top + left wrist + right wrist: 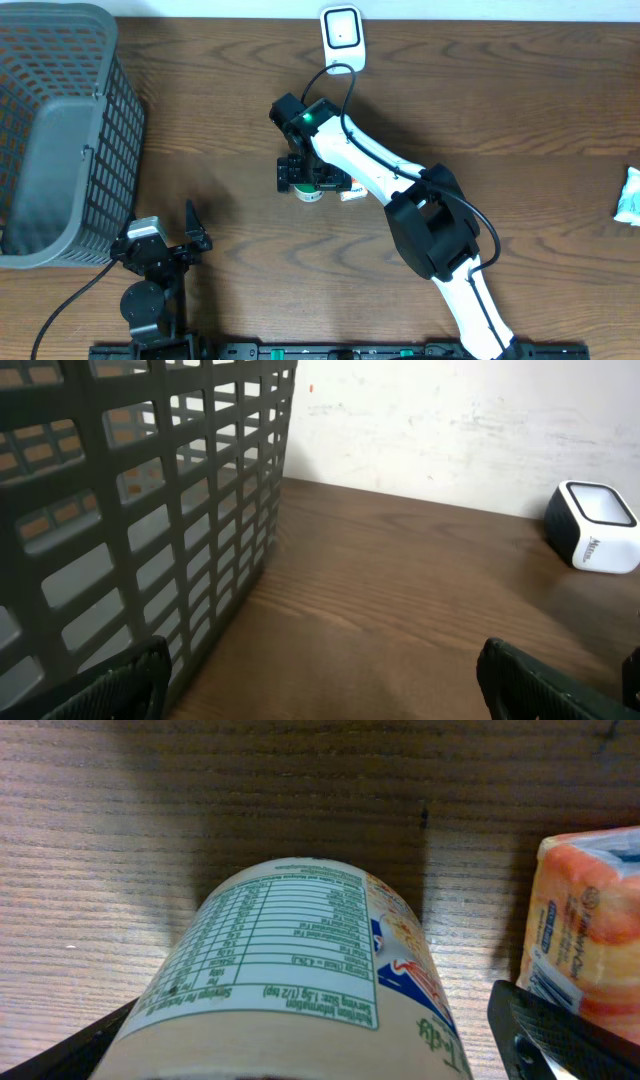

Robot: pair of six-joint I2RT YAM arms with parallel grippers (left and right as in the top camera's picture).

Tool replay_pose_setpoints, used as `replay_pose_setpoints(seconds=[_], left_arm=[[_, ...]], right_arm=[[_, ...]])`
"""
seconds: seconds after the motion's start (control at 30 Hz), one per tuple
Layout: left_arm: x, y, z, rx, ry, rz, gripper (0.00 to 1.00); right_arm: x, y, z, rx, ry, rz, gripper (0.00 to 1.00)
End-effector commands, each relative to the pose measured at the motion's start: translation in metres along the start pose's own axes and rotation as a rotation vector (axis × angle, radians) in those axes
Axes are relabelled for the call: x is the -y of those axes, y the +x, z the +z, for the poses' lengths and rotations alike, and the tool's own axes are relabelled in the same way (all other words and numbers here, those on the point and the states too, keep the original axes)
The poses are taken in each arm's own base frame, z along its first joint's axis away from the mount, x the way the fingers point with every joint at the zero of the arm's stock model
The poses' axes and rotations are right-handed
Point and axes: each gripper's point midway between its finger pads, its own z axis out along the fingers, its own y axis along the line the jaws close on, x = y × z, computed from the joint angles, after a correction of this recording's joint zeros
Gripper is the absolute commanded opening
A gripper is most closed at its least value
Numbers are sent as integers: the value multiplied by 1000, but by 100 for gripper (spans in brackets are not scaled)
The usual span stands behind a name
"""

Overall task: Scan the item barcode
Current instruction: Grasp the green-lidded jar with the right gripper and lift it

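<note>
Right wrist view shows the tub standing upright mid-table between the wide-spread fingers of the right gripper, neither apparently touching it, its long axis running along the claw's reach, while the equally open left gripper sits well apart at near left.

The overhead camera looks straight down on the wooden bench from far enough to take in the mesh basket and the white scanner. The left wrist camera sits low, facing level across the bench towards the wall, and shares both. The right wrist camera points down, very close on a labelled tub and an orange packet.
</note>
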Motion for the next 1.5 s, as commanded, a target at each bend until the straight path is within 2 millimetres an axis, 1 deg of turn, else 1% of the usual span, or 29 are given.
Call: replay_pose_setpoints(seconds=[0.0,0.03,0.1,0.13,0.2,0.23,0.3,0.5,0.57,0.63,0.73,0.87,0.93,1.03,1.07,1.1,1.17,1.23,1.3,1.47], left_arm=[[1,15,1,-43,6,6,98],[1,15,1,-43,6,6,98],[1,15,1,-42,6,6,98],[1,15,1,-43,6,6,98],[1,15,1,-42,6,6,98],[1,15,1,-42,6,6,98],[1,15,1,-43,6,6,98],[1,15,1,-42,6,6,98],[1,15,1,-43,6,6,98],[1,15,1,-43,6,6,98],[1,15,1,-43,6,6,98],[1,15,1,-43,6,6,98],[1,15,1,-43,6,6,98],[1,15,1,-43,6,6,98],[1,15,1,-43,6,6,98],[1,15,1,-43,6,6,98],[1,15,1,-43,6,6,98],[1,15,1,-42,6,6,98],[1,15,1,-43,6,6,98],[1,15,1,-43,6,6,98]], right_arm=[[5,8,10,-23,28,19,99],[5,8,10,-23,28,19,96],[5,9,10,-24,28,20,85],[5,9,10,-24,28,23,82],[4,9,10,-24,28,24,76],[4,9,10,-23,28,24,72],[4,9,10,-24,28,25,68],[9,6,5,-28,32,36,69],[9,3,5,-21,26,7,71],[8,0,5,-9,24,-86,71],[19,-8,4,32,98,-235,66],[24,-7,4,26,128,-376,65],[24,-7,3,22,131,-395,70],[25,-4,1,11,133,-384,82],[25,-3,-2,9,134,-366,89],[25,-3,-3,8,134,-349,99],[21,-1,-7,0,114,-316,99],[11,3,-10,-20,54,-281,99],[6,5,-10,-34,21,-242,99],[6,2,-10,-25,13,-222,99]])
